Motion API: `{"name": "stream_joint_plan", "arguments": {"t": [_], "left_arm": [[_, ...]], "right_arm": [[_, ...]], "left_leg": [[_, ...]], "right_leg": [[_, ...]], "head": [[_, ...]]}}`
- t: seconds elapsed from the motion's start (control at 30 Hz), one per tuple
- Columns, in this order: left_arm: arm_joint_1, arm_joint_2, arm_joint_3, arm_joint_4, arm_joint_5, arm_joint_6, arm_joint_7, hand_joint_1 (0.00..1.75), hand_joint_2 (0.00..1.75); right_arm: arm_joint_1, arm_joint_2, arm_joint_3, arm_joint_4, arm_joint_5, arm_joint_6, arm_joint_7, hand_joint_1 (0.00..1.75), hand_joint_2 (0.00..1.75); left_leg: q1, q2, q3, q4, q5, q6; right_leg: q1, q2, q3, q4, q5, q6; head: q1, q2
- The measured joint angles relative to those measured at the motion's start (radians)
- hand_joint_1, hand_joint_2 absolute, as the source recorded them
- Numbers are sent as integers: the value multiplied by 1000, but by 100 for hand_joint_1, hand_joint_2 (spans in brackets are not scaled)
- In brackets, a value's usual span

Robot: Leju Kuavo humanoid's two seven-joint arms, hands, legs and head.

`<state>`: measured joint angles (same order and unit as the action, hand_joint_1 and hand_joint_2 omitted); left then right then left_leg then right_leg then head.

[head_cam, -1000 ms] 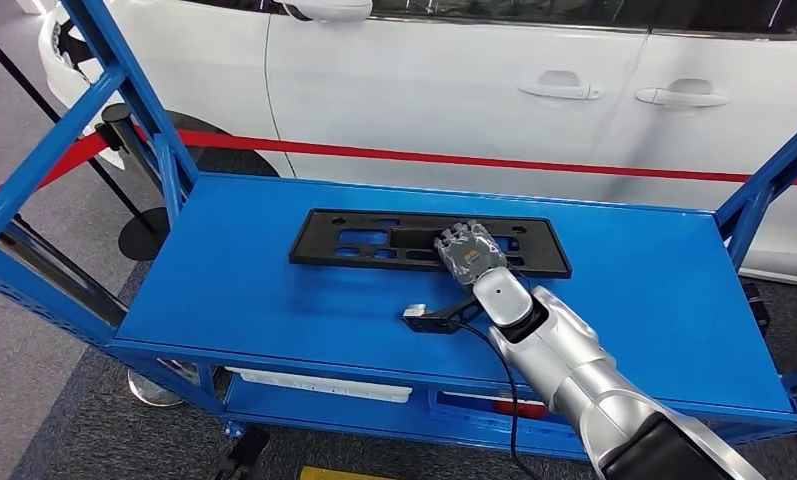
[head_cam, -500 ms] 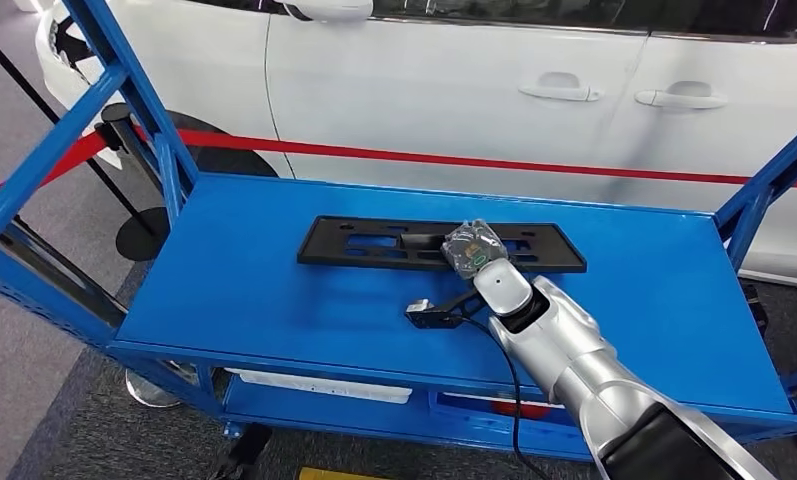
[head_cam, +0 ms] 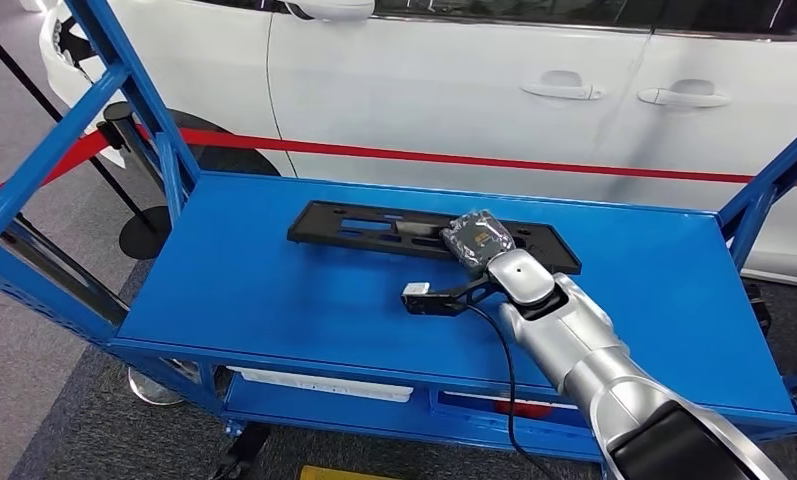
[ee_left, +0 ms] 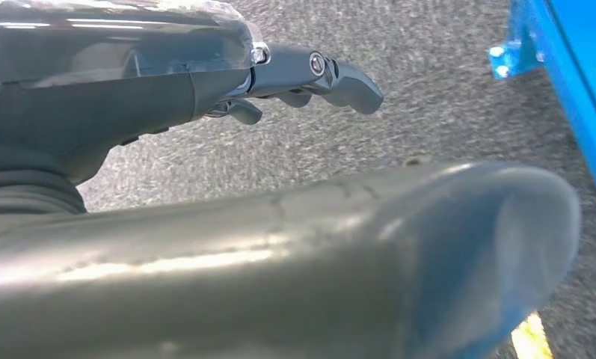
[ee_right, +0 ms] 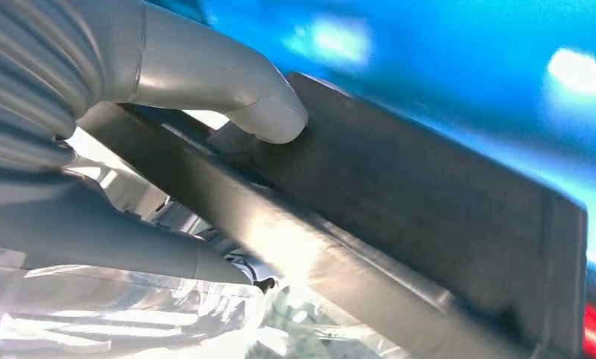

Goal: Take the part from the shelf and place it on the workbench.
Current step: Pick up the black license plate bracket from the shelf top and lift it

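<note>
Right hand gripping black part mid-shelf, near edge tipped up; left hand slack, empty; best lifted level, slowly.

Right arm: silver rounded metal segments, black cuff at the elbow end. Black cable runs beside the arm; a small black camera bracket sticks out at the wrist. Right hand: grey, wrapped in clear plastic, yellow-orange mark on its back. Left hand: dark grey fingers, silver screws, thick grey thumb.
</note>
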<state>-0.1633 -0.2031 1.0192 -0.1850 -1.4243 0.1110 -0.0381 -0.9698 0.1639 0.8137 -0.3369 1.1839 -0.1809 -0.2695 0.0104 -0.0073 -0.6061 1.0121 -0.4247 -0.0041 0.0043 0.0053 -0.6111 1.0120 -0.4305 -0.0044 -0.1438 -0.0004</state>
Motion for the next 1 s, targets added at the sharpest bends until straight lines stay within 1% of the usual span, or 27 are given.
{"name": "stream_joint_plan", "arguments": {"t": [0.03,0.07,0.1,0.17,0.2,0.23,0.27,0.3,0.33,0.37,0.4,0.43,0.5,0.53,0.57,0.6,0.63,0.67,0.7,0.73,0.77,0.8,0.83,0.87,0.9,0.93,1.0], "left_arm": [[1,0,0,0,3,3,-11,0,87],[2,0,0,0,6,7,-22,0,131],[4,0,0,0,11,12,-32,0,175],[9,0,0,0,21,27,-48,0,175],[13,1,1,0,26,35,-53,0,175],[17,1,2,0,31,42,-56,0,175],[20,1,3,0,36,49,-57,0,175],[23,2,4,0,41,54,-58,0,175],[26,2,6,0,45,58,-59,0,175],[27,3,8,0,48,62,-61,0,175],[28,3,11,0,51,66,-64,0,175],[30,3,13,0,52,70,-68,0,175],[33,3,17,0,53,74,-77,0,175],[35,3,19,0,54,74,-81,0,175],[35,4,20,0,56,72,-86,0,175],[35,4,21,0,59,70,-90,0,175],[34,5,22,0,62,68,-94,0,175],[34,6,23,0,65,66,-98,0,175],[34,7,25,0,68,65,-101,0,175],[35,8,27,0,70,65,-104,0,175],[35,9,28,0,73,65,-108,0,175],[35,9,30,0,75,66,-113,0,175],[35,10,31,0,75,69,-120,0,175],[35,10,33,0,73,76,-128,0,175],[35,10,34,0,70,85,-135,0,175],[36,10,34,0,66,97,-140,0,175],[36,10,34,0,60,129,-144,0,175]], "right_arm": [[1,-1,-28,-18,-51,-25,-37,175,175],[1,-3,-59,-44,-105,-45,-76,175,175],[1,-4,-96,-83,-166,-51,-118,175,175],[7,-13,-171,-199,-303,-17,-187,175,175],[15,-20,-209,-280,-383,28,-209,175,175],[26,-29,-242,-369,-467,83,-218,175,175],[39,-38,-274,-461,-554,145,-221,175,175],[52,-46,-304,-554,-645,205,-221,175,175],[66,-53,-330,-639,-731,258,-221,175,175],[80,-59,-351,-716,-811,306,-218,175,175],[95,-67,-370,-790,-890,348,-215,175,175],[113,-75,-385,-854,-963,384,-210,175,175],[156,-94,-408,-958,-1090,443,-203,175,175],[178,-104,-415,-997,-1139,463,-203,175,175],[198,-114,-420,-1030,-1184,480,-206,175,175],[216,-125,-425,-1058,-1223,496,-212,175,175],[233,-135,-428,-1081,-1257,512,-218,175,175],[251,-144,-431,-1100,-1288,528,-224,175,175],[272,-153,-432,-1116,-1311,542,-228,175,175],[295,-161,-433,-1129,-1331,556,-229,175,175],[318,-166,-433,-1139,-1345,568,-230,175,175],[340,-171,-432,-1150,-1353,576,-230,175,175],[360,-174,-429,-1159,-1358,580,-230,175,175],[378,-176,-427,-1167,-1359,582,-231,175,175],[394,-178,-423,-1174,-1359,583,-231,175,175],[410,-180,-420,-1179,-1358,584,-232,175,175],[439,-184,-415,-1183,-1357,585,-234,175,175]], "left_leg": [[0,1,-3,6,-6,-5],[0,1,-12,25,-21,-10],[0,2,-31,68,-48,-14],[2,2,-89,202,-118,-19],[3,2,-117,265,-143,-21],[3,2,-132,296,-146,-23],[4,3,-128,288,-129,-23],[5,3,-105,237,-92,-23],[6,3,-72,163,-52,-22],[5,3,-40,96,-24,-20],[4,2,-15,45,-9,-16],[3,1,-3,21,-9,-13],[2,-1,3,14,-15,-2],[4,-2,4,11,-14,4],[5,-1,6,8,-13,11],[7,-1,8,4,-11,17],[7,0,9,2,-11,21],[7,0,9,2,-11,23],[6,1,9,2,-11,25],[6,1,9,3,-11,25],[6,0,9,3,-12,25],[6,0,10,4,-12,24],[6,-1,11,5,-13,23],[5,-2,11,5,-14,21],[4,-2,12,6,-15,18],[2,-2,12,6,-16,13],[1,-2,13,3,-16,3]], "right_leg": [[-3,0,0,-3,2,-5],[-6,0,1,-7,5,-12],[-9,-1,2,-10,7,-17],[-8,-2,2,-10,6,-22],[-8,-2,3,-10,4,-23],[-8,-3,4,-9,3,-23],[-8,-3,5,-7,0,-22],[-8,-3,7,-5,-3,-20],[-9,-3,9,-2,-8,-17],[-7,-2,10,2,-13,-13],[-6,-2,9,6,-16,-9],[-4,-2,8,9,-18,-5],[-2,-2,8,9,-19,3],[-3,-3,9,12,-23,8],[-4,-3,4,25,-34,14],[-5,-3,-11,57,-55,20],[-7,-3,-36,111,-84,25],[-8,-3,-70,178,-116,29],[-10,-3,-103,243,-140,31],[-11,-3,-126,284,-148,33],[-12,-3,-130,287,-135,33],[-12,-3,-113,248,-105,31],[-12,-3,-79,177,-66,27],[-10,-3,-44,104,-37,23],[-8,-3,-17,47,-16,19],[-5,-3,-2,14,-9,15],[-2,-2,1,5,-9,8]], "head": [[0,0],[0,0],[0,0],[0,0],[0,0],[0,0],[0,0],[0,0],[0,0],[0,0],[0,0],[0,0],[0,0],[0,0],[0,0],[0,0],[0,0],[0,0],[0,0],[0,0],[0,0],[0,0],[0,0],[0,0],[0,0],[0,0],[0,0]]}}
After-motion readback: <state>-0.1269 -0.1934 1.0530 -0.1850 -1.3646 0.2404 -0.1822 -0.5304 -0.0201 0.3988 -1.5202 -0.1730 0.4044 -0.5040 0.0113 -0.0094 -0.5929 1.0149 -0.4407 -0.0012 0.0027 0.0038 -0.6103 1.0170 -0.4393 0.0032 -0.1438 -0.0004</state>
